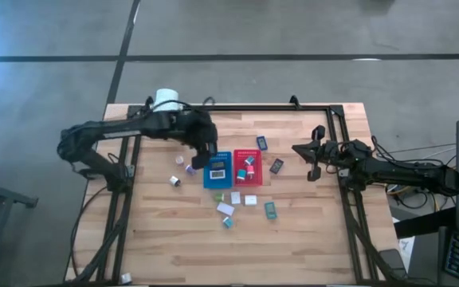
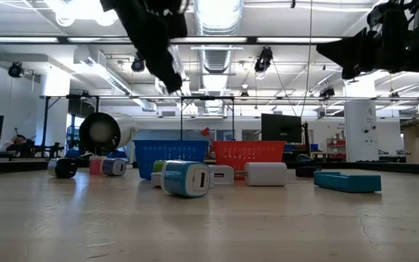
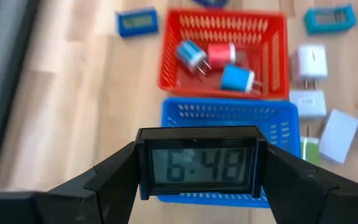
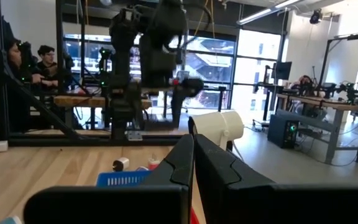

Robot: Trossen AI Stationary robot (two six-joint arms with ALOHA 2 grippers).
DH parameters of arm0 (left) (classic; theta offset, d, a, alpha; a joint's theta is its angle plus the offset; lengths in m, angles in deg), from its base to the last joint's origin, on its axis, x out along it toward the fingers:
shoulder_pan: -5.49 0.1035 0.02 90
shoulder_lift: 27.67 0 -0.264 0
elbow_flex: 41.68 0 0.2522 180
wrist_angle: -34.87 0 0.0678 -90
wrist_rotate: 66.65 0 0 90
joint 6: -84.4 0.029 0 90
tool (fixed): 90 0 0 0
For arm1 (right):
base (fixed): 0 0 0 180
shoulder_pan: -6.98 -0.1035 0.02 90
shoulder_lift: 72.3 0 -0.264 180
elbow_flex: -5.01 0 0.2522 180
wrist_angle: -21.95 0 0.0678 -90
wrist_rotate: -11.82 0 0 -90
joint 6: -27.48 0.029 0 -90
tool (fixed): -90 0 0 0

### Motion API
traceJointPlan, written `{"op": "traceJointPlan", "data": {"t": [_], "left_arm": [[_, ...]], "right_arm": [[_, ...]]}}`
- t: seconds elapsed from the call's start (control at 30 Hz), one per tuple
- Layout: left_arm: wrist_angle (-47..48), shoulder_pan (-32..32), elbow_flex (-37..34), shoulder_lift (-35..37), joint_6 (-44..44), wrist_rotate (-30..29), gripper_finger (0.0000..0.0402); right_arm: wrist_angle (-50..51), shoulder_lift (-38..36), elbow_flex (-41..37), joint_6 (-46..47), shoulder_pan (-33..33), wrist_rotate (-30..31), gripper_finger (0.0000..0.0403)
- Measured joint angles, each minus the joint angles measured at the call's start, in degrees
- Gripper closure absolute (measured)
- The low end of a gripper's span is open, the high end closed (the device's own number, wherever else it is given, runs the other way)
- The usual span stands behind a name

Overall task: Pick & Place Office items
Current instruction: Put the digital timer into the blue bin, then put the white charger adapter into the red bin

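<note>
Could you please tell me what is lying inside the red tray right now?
Three small plug adapters lie in the red tray: a blue adapter, a red adapter and another blue one. The near wall hides nothing obvious.

Black digital clock (image 3: 199, 167) clamped upright; chargers, adapters (image 1: 234, 198) scattered.

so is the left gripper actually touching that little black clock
Touching. The left wrist view shows the left gripper with a finger pressed against each end of the black digital clock, held above the blue tray.
</note>
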Motion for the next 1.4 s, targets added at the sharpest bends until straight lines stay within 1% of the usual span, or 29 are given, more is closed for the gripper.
{"op": "traceJointPlan", "data": {"t": [0.17, 0.43, 0.7, 0.93, 1.0, 1.1, 1.2, 1.3, 1.4], "left_arm": [[-0.6, 0.0, -0.4, -6.3, 1.1, 1.4, 0.0117], [-2.6, -0.9, -0.5, -15.0, 1.7, 7.0, 0.0117], [-3.1, -1.6, -0.5, -19.7, 2.4, 7.2, 0.0117], [-3.3, -1.6, -0.6, -19.5, 1.9, 7.2, 0.0114], [-3.1, -1.6, -0.5, -19.4, 0.9, 7.2, 0.0088], [-2.8, -1.6, -0.5, -19.4, 0.3, 7.2, 0.0040], [-2.7, -1.6, -0.5, -19.0, -0.3, 7.2, 0.0013], [-1.7, -1.6, -0.4, -16.9, -0.5, 7.0, 0.0010], [-1.4, -1.7, -0.5, -11.8, -0.5, 6.5, 0.0017]], "right_arm": [[0.0, 0.0, 0.0, -0.1, 0.0, 0.0, 0.0394], [0.0, 0.0, 0.0, -0.2, 0.0, 0.0, 0.0394], [0.1, 0.0, 0.0, -0.2, 0.0, 0.0, 0.0394], [0.1, 0.0, 0.0, 0.0, 0.0, 0.0, 0.0394], [0.1, 0.0, 0.0, 0.0, 0.0, 0.0, 0.0394], [0.1, 0.0, 0.0, 0.0, 0.0, 0.0, 0.0394], [0.1, 0.0, 0.0, 0.5, 0.0, -0.1, 0.0394], [0.1, 0.0, 0.0, 2.0, 0.0, -0.1, 0.0394], [0.1, 0.0, 0.0, 2.0, 0.0, -0.2, 0.0394]]}}
